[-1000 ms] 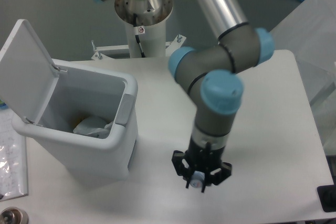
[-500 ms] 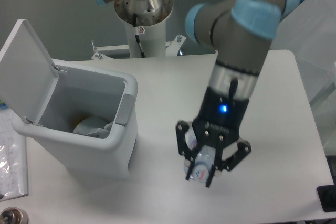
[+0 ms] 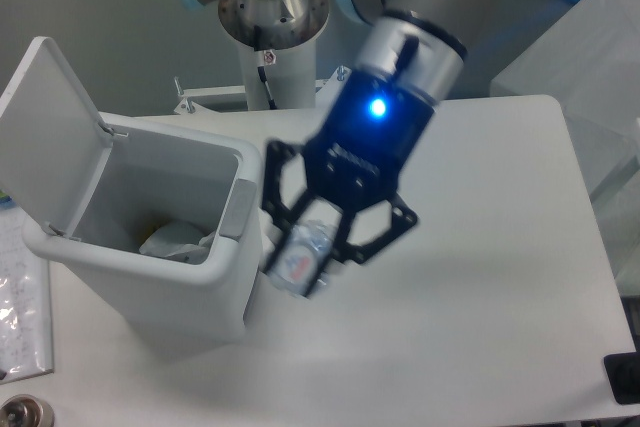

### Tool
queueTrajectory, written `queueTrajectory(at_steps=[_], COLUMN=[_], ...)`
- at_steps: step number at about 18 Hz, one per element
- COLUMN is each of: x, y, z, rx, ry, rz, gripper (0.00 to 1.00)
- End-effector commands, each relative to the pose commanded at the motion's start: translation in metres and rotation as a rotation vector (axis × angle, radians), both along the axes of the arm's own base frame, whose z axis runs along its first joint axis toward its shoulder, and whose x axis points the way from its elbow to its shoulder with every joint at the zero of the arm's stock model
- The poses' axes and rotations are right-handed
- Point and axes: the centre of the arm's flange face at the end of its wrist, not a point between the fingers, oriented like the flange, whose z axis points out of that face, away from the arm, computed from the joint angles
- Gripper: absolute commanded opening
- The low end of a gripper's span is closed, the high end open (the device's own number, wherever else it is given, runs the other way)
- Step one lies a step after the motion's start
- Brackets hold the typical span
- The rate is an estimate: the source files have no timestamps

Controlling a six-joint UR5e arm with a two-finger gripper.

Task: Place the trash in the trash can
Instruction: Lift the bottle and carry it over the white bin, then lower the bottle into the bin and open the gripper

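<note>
My gripper (image 3: 305, 259) is shut on the clear plastic bottle (image 3: 299, 261), which shows a bluish label and hangs in the air, tilted, just right of the trash can's front right corner. The trash can (image 3: 150, 277) is a white rectangular bin with its flip lid (image 3: 50, 132) standing open at the left and a grey tab (image 3: 236, 209) on the right rim. Inside it lies a crumpled clear wrapper (image 3: 175, 241). The gripper's blue light is on.
The arm's white base column (image 3: 272, 42) stands behind the table. A paper sheet (image 3: 20, 297) lies at the left edge, and a dark object (image 3: 622, 379) sits at the lower right corner. A clear plastic cover (image 3: 590, 57) is at the right.
The gripper has risen off the table with the bottle and swung left, from the table's front middle to beside the bin's right rim.
</note>
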Motion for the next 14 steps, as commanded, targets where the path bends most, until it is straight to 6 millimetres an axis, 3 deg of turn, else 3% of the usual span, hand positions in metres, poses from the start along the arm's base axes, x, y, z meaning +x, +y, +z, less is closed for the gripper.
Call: queueTrajectory(at_steps=[4,7,12,14], x=[0.027,0.042,0.06,0.063], y=[0.002,0.006,0.009,0.008], z=[0.017,0.016,-0.01,-0.022], rx=[0.021,0.018,-0.014,-0.028], ry=[0.003,-0.002,-0.037,-0.051], rz=[-0.035,-0.054,-0.081,-0.085], gripper=[0.02,0.02,0.03,0.1])
